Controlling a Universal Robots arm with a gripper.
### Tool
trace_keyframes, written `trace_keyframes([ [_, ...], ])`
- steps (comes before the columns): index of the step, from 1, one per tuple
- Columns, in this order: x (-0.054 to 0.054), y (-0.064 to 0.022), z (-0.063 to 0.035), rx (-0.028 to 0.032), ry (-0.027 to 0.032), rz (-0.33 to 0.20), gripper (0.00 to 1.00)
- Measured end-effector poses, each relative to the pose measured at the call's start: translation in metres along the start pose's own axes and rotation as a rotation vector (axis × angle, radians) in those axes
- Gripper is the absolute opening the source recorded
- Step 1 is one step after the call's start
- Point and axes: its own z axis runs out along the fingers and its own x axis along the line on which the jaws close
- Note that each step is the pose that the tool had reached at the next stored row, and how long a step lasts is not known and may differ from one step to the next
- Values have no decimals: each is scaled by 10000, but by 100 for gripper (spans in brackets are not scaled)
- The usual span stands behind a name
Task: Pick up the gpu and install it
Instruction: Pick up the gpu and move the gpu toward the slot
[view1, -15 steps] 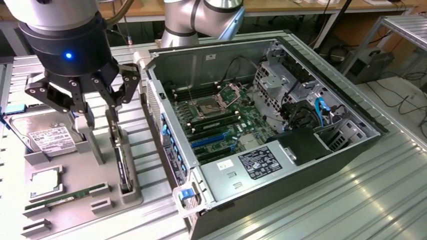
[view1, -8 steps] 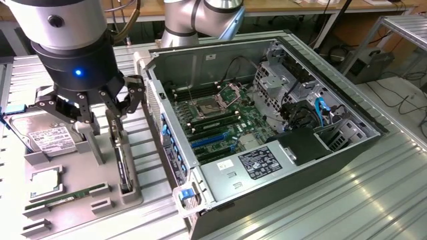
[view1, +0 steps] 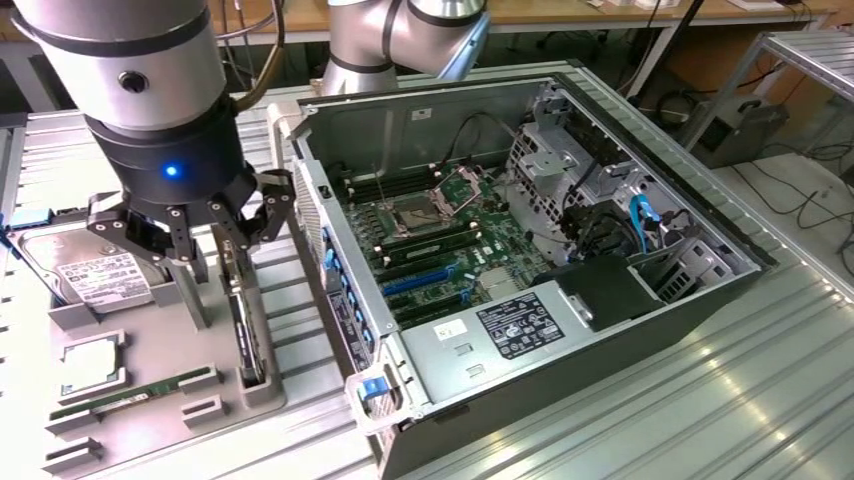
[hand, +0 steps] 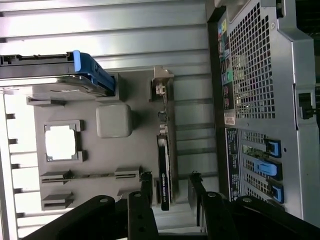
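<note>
- End effector: the gripper (view1: 200, 250) hangs over the grey parts holder (view1: 160, 345) with its jaws spread. In the wrist view, one of the fingers (hand: 146, 182) stands on each side of the card with a visible gap. Nothing is pinched.
- Location of the part: the gpu (hand: 164, 170) stands on edge in a slot of the holder, directly beneath the gripper and between its fingers. Its silver bracket (hand: 162, 87) is at the end farthest from the fingers.
- Handling, judged: a slim, rigid circuit card, probably light. The flat faces are smooth, so expect some slip under a weak pinch. Components and the contact edge are fragile; avoid squeezing over them or levering the card sideways in its slot.
- Grip point, judged: clamp across the two flat faces on the upper edge, where the fingers now straddle it. Keep clear of the lower contact edge seated in the holder.
- Surroundings: the hard drive (view1: 94, 275) lies on the holder to one side of the gripper. The open computer case (view1: 747, 250) lies on the opposite side, with the blue expansion slots (view1: 420, 282) on its motherboard unoccupied.
- Status: the card is not yet lifted.
</note>
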Motion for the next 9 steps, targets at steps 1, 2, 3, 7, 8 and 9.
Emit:
trace_keyframes([
  [1, -1, -1, 18, -1, 0, 1, 42],
  [2, -2, -2, 37, 0, 0, 1, 42],
  [3, -3, -2, 56, 0, 0, 2, 42],
  [7, -5, -6, 146, -2, -1, 1, 42],
  [8, -5, -7, 166, 0, 0, 1, 42],
  [9, -5, -7, 183, 0, 0, 1, 42],
])
